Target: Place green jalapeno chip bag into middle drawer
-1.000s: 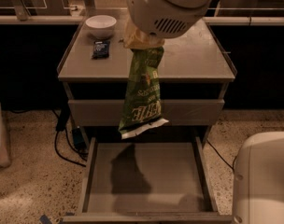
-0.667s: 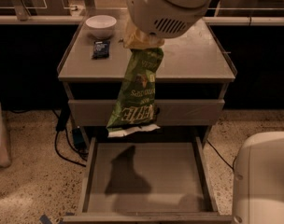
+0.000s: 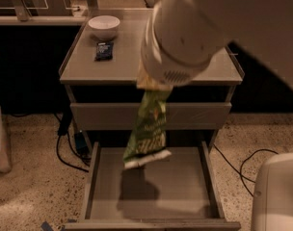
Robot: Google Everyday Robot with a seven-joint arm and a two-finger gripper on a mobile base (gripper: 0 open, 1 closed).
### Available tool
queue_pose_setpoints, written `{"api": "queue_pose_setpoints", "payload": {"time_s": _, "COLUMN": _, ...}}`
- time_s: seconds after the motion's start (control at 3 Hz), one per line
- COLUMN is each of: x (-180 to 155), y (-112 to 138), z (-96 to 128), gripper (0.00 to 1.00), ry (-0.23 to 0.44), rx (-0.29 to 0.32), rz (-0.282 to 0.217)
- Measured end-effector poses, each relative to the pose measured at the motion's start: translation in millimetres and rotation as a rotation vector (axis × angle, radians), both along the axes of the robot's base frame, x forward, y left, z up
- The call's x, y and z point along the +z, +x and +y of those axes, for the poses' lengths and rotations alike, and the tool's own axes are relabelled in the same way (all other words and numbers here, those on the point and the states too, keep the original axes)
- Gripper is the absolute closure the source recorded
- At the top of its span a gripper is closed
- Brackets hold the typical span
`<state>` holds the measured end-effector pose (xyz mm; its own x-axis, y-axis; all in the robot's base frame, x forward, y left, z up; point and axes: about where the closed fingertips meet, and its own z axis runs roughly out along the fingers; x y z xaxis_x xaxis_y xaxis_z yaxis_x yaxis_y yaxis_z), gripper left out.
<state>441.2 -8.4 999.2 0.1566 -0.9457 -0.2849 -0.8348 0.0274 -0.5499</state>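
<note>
The green jalapeno chip bag (image 3: 149, 129) hangs upright from my gripper (image 3: 151, 83), which is shut on its top edge below the big white wrist. The bag's pale bottom edge hangs over the back part of the open middle drawer (image 3: 91, 177), a wide grey tray pulled out of the cabinet. The bag casts a shadow on the drawer floor and does not touch it. The arm hides the right part of the cabinet top.
A white bowl (image 3: 104, 26) and a small dark blue packet (image 3: 104, 50) sit on the cabinet top (image 3: 84, 66). A closed drawer front (image 3: 194, 115) is above the open drawer. Black cables (image 3: 64, 148) lie on the floor at left, and a white object (image 3: 276, 191) stands at lower right.
The gripper and arm have come down. The bag has dropped lower, from in front of the upper drawer front to just above the open drawer.
</note>
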Motion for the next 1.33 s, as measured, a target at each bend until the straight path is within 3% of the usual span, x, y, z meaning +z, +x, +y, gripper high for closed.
{"api": "queue_pose_setpoints", "payload": {"time_s": 0.33, "x": -76, "y": -7, "z": -19, "gripper": 1.00, "ry": -0.009, "rx": -0.042, "rz": 0.127}}
{"api": "queue_pose_setpoints", "payload": {"time_s": 0.67, "x": -126, "y": -11, "z": -31, "gripper": 1.00, "ry": -0.032, "rx": -0.070, "rz": 0.213}}
{"api": "queue_pose_setpoints", "payload": {"time_s": 1.0, "x": -166, "y": -2, "z": -25, "gripper": 1.00, "ry": -0.054, "rx": -0.081, "rz": 0.244}}
{"api": "queue_pose_setpoints", "payload": {"time_s": 1.33, "x": -166, "y": -2, "z": -25, "gripper": 1.00, "ry": -0.053, "rx": -0.081, "rz": 0.244}}
